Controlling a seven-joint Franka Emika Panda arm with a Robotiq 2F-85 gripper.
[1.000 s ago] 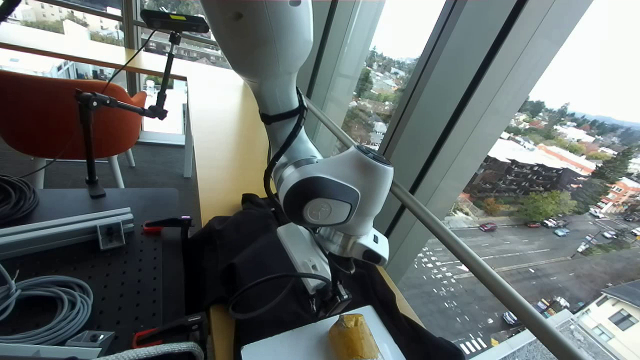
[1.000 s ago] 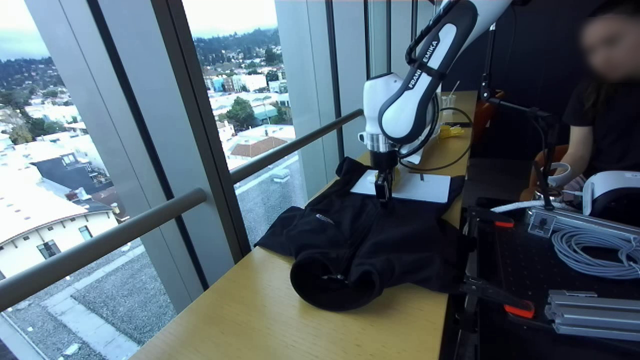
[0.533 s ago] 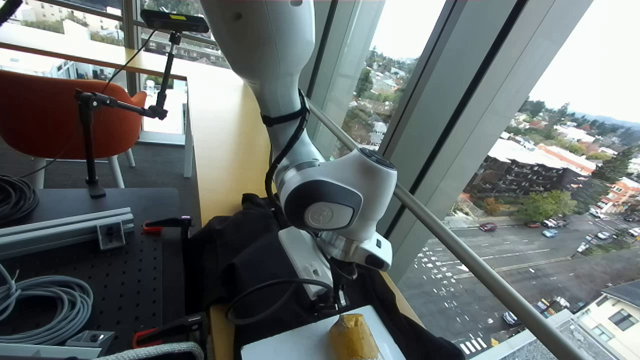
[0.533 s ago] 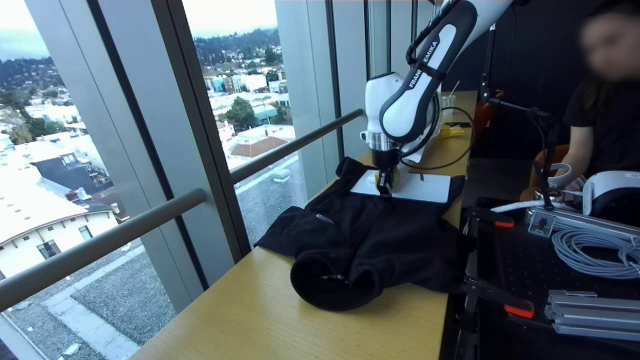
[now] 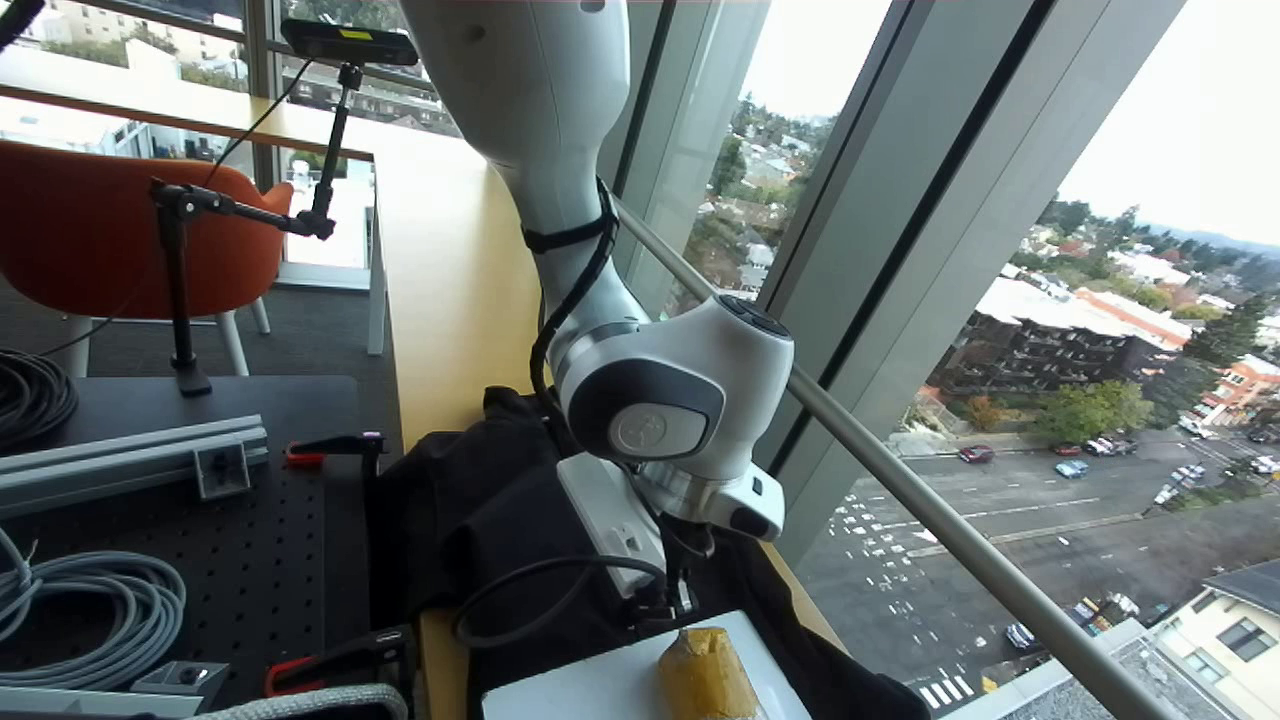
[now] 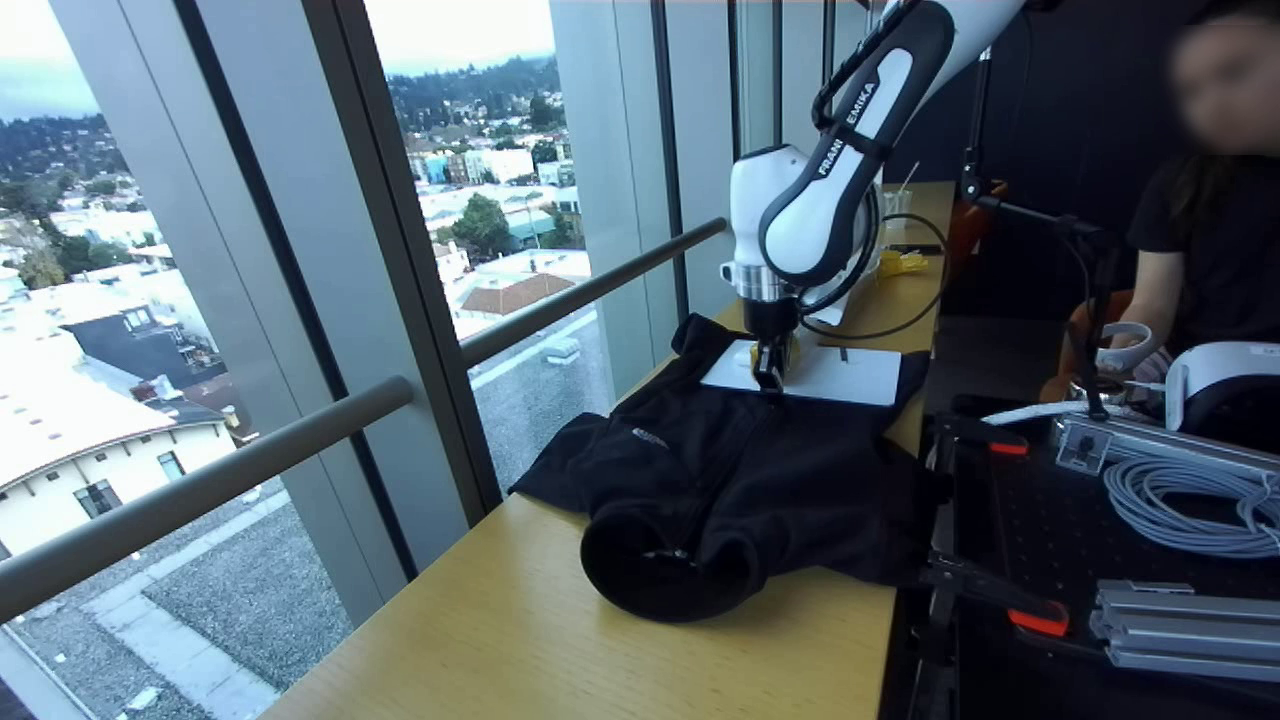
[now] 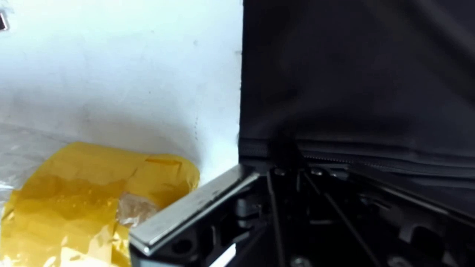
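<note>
Closed the gripper [image 6: 768, 382] over the jacket [image 6: 730, 475]; eased the arm [image 6: 842, 165] slightly toward the edge of the white board [image 6: 855, 382].

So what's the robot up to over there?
A white robot arm has its black metal pincer low beside the long black zip of a black cloth jacket spread on a wooden table. The pincer is shut, but I can't tell whether it's pinching any cloth. Next to it, a flat white board lies on the jacket, with a shiny yellow bundle on top. A person in a dark shirt is nearby.
</note>
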